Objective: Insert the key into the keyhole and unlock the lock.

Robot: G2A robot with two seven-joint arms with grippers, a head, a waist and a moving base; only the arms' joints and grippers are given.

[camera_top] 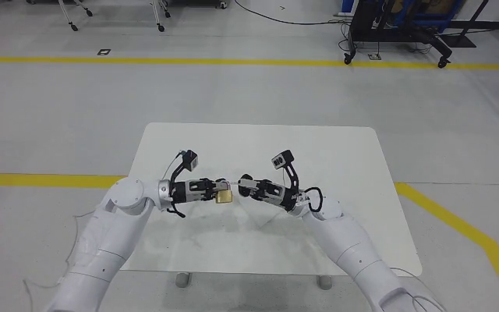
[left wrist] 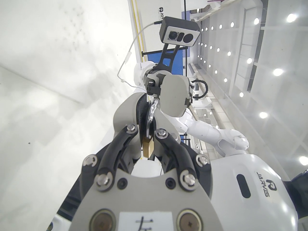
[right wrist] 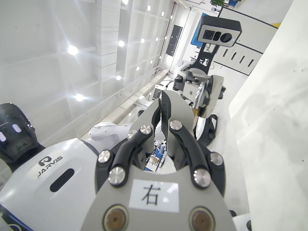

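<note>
**Lock clamped in L gripper, near mid-table**

Lock (left wrist: 148,148), brass body w/ silver shackle, sits pinched between the fingers of the L gripper (left wrist: 151,118). It is held above the table (camera_top: 335,156), not touching it. R gripper (right wrist: 164,105) faces it tip to tip, just beside it, fingers pressed together. Can't tell whether anything is pinched between them.

In the top view the two tips meet a bit left of table centre, approx midway btw the near and far edges. All four table edges are well apart from both grippers. The white top runs on wide to every side, w/ the widest stretch on the robot's right. Both arms come in over the near edge, one from each side.

Beyond the far edge is grey floor w/ a yellow line (camera_top: 234,61). A dark cart (camera_top: 405,31) stands well back.
</note>
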